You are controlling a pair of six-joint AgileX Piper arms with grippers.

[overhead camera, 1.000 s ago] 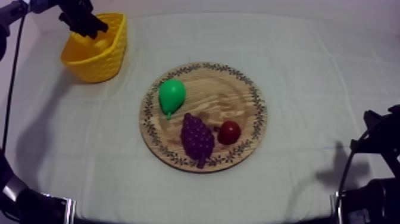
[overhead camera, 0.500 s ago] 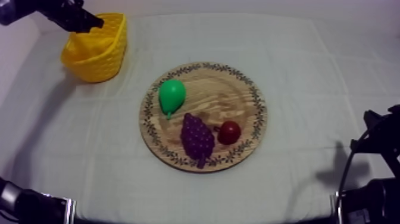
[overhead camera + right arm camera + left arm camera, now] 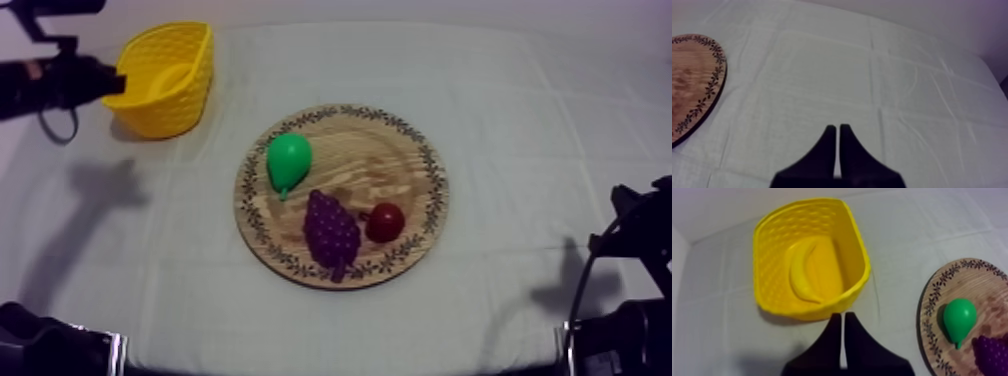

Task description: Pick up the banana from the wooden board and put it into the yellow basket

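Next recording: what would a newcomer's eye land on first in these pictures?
The bright yellow basket at the table's far left corner, with the banana lying inside it and the left gripper shut beside it. Then the round wooden board mid-table, carrying a green pear, purple grapes and a small red fruit.

Clothed table [image 3: 520, 120] with basket [image 3: 172, 112], wooden board [image 3: 385, 160]
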